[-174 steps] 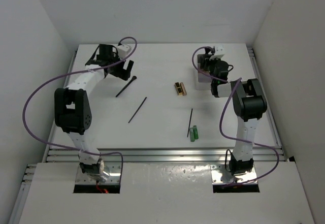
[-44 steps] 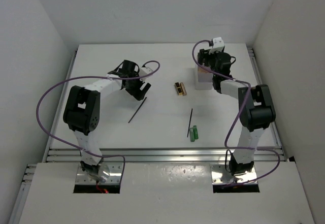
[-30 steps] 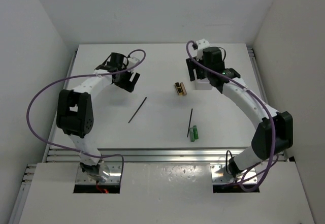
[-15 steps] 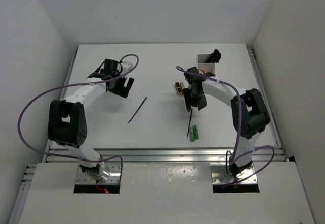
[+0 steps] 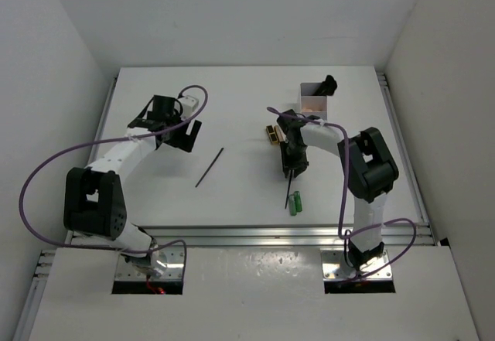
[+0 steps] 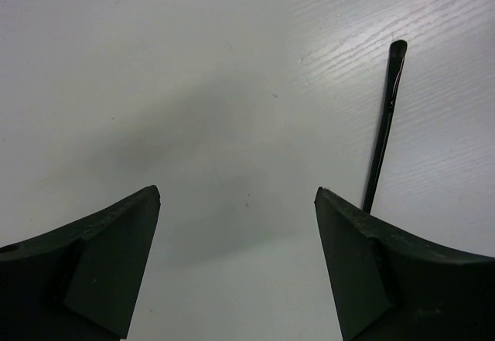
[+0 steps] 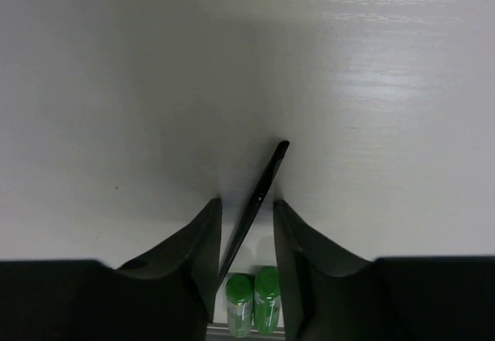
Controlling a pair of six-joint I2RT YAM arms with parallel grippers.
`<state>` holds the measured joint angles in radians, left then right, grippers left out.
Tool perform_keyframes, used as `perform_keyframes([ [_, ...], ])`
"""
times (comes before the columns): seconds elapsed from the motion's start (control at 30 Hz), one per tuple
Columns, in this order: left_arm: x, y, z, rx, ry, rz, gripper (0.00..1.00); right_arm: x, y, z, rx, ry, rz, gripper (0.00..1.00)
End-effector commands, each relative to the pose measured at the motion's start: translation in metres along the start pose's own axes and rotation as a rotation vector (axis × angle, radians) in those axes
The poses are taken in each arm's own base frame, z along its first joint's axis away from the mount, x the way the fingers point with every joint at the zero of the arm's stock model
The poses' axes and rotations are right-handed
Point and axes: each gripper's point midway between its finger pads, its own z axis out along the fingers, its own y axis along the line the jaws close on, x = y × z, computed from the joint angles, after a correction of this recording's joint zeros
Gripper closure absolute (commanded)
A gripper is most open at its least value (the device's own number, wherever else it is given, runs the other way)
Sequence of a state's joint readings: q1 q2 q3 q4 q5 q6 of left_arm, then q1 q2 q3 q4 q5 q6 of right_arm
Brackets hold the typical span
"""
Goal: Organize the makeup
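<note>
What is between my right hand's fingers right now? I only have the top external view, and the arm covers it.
Observer: On the right wrist view the right hand straddles a thin black stick; bare table shows either side of it near the tips, so no pinch yet.
Operator: Is it centred?
Observer: Not quite; lower down the stick slants toward one finger.
Operator: And the left hand?
Observer: The left hand is wide open with nothing between its fingers; the other stick lies outside them.
</note>
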<state>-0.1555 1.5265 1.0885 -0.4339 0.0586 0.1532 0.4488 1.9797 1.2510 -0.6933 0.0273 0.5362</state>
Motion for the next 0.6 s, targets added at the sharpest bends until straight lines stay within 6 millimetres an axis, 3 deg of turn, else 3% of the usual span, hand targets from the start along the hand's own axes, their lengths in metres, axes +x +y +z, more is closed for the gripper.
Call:
perform_keyframes([
  [0.0, -0.017, 0.005, -0.011, -0.019, -0.07, 0.001, 0.13, 0.001, 0.0, 0.01, 0.031, 0.015, 0.021, 0.67],
  [0.17, -0.015, 0.006, -0.012, -0.028, -0.068, 0.0, 0.11, 0.004, -0.001, 0.019, 0.047, 0.036, 0.045, 0.86],
  [0.3, -0.015, 0.006, -0.012, -0.028, -0.068, 0.0, 0.11, -0.013, 0.012, 0.026, 0.011, 0.005, 0.086, 0.99],
  [0.43, -0.015, 0.006, -0.012, -0.028, -0.068, 0.0, 0.11, -0.03, 0.023, 0.031, -0.02, -0.014, 0.109, 1.0],
  [0.5, -0.015, 0.006, -0.012, -0.028, -0.068, 0.0, 0.11, -0.029, 0.027, 0.034, -0.033, -0.014, 0.119, 1.0],
  [0.57, -0.014, 0.008, -0.012, -0.037, -0.066, 0.0, 0.11, -0.044, 0.034, 0.031, -0.108, -0.066, 0.143, 1.0],
])
